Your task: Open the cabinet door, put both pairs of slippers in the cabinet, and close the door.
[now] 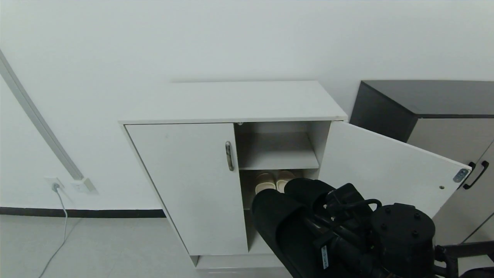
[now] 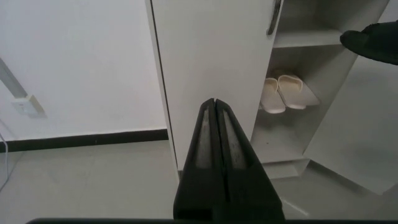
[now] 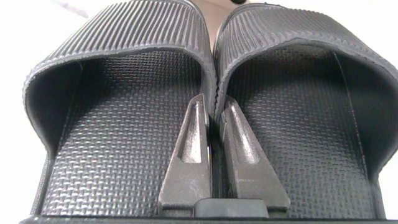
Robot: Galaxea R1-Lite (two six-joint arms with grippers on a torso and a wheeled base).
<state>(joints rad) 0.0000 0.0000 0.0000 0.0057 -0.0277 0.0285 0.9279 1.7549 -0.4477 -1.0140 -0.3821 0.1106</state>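
While the cabinet [image 1: 231,101] stands with its right door [image 1: 386,166] open, the step in hand is, I judge, stowing the second pair. The black slippers [image 1: 283,216] hang just before the opening, inner walls pinched together in the right tool [image 3: 213,109]. Beige slippers [image 1: 270,181] lie on a shelf [image 2: 283,130] inside. The left tool [image 2: 214,107] is clenched, empty. Next: reach in, release, close the door.

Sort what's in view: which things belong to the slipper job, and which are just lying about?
Job: white cabinet, its open door, black slippers in the right hand, cream slippers already shelved inside.
Lying about: dark cabinet, wall socket with cable.
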